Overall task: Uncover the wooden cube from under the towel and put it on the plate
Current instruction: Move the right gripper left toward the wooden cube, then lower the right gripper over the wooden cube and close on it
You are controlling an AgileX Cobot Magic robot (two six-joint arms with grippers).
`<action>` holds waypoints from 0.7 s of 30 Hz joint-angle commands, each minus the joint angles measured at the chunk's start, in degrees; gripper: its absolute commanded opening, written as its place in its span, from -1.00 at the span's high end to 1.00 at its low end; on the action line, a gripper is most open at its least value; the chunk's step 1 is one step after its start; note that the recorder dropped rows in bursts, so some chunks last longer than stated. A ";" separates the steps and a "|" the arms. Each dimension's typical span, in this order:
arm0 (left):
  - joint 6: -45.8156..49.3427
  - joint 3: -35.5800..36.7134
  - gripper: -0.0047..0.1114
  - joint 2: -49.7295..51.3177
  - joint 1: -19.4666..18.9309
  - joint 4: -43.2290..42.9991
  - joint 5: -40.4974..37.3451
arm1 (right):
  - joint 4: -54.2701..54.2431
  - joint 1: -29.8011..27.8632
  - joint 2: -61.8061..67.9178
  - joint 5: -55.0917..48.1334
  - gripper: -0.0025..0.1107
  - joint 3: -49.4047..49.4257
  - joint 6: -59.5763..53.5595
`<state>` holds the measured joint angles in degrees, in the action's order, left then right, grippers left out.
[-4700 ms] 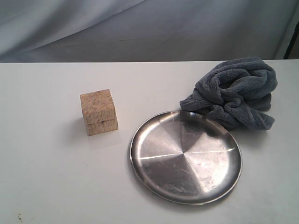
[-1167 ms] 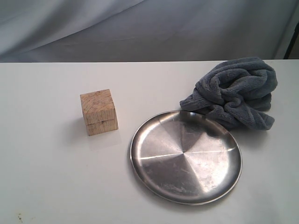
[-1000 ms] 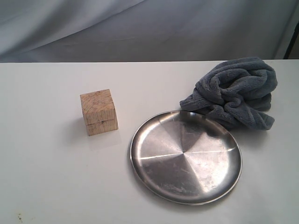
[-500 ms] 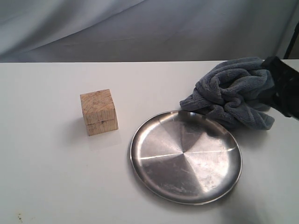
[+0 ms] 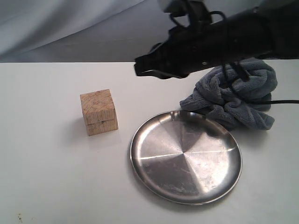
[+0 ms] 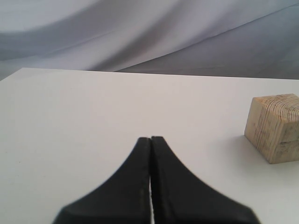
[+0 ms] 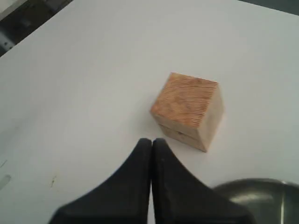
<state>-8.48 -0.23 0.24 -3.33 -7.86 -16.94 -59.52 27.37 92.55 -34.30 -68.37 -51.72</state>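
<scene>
White bench [image 5: 46, 177]: right gripper [image 5: 138, 66] is extended from the right edge over the towel [image 5: 243, 105], jaws pressed together. Left gripper [image 6: 150, 139] jaws are likewise closed.

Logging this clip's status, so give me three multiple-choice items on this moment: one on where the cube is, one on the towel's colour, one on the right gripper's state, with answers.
1. Where is the wooden cube?
A) on the table, left of the plate in the exterior view
B) on the plate
C) held in the air

2. What colour is the towel?
A) white
B) red
C) dark grey

3. How do the fingers of the right gripper stand?
A) spread wide
B) shut together, empty
C) clamped on the wooden cube

Answers: 1 A, the wooden cube stands on bare table, apart from the plate. 2 C, the bunched plush cloth is dark grey. 3 B, the right wrist view shows the fingers touching with nothing between them.
</scene>
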 commanded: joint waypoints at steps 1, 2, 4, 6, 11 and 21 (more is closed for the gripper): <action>-0.15 0.23 0.92 -0.24 -0.07 -0.01 0.41 | 3.76 5.25 5.54 -0.93 0.76 -6.87 -2.48; -0.15 0.23 0.92 -0.24 -0.07 -0.01 0.41 | 5.96 6.12 6.75 -0.93 0.64 -8.05 -2.48; -0.15 0.23 0.92 -0.24 -0.07 -0.01 0.41 | 10.38 7.49 8.84 -0.93 0.32 -9.81 -2.24; -0.15 0.23 0.92 -0.24 -0.07 -0.01 0.41 | 12.75 8.64 10.66 -0.93 -0.16 -10.98 -2.24; -0.15 0.23 0.92 -0.24 -0.07 -0.01 0.41 | 20.71 12.67 14.13 14.60 -0.90 -11.09 -0.96; -0.15 0.23 0.92 -0.24 -0.07 -0.01 0.41 | 7.87 15.75 28.62 34.30 -0.87 -16.61 8.04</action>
<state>-8.48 -0.23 0.24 -3.33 -7.86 -16.94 -50.45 41.95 118.87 1.24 -81.18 -44.08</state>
